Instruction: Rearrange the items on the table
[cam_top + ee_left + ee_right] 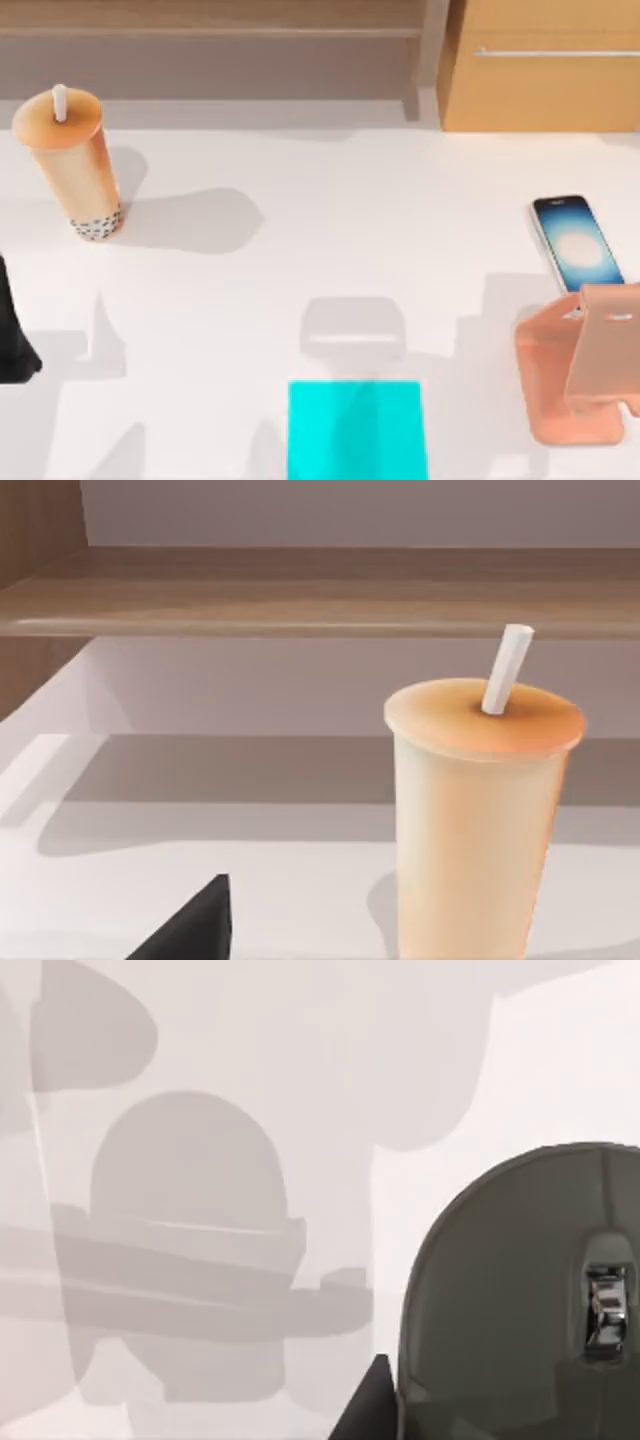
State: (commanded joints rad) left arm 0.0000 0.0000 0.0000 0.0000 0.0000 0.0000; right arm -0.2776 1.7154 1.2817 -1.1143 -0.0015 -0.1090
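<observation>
The orange bubble-tea cup (72, 160) with its white straw stands upright at the table's far left; in the left wrist view the cup (480, 810) is close ahead. My left gripper (14, 335) hangs at the left edge, nearer the front than the cup and apart from it. The black smartphone (577, 240) lies flat at the right, screen glowing blue. In the right wrist view the dark oval mouse (510, 1290) is held above the white table (250, 1040) in my right gripper (490, 1425), one dark fingertip (368, 1400) against its side, its shadow on the tabletop.
A salmon-pink phone stand (575, 375) sits just in front of the smartphone. A cyan square pad (355, 430) lies at the front centre. A wooden cabinet (545, 90) with a metal handle and a low shelf (210, 45) line the back edge.
</observation>
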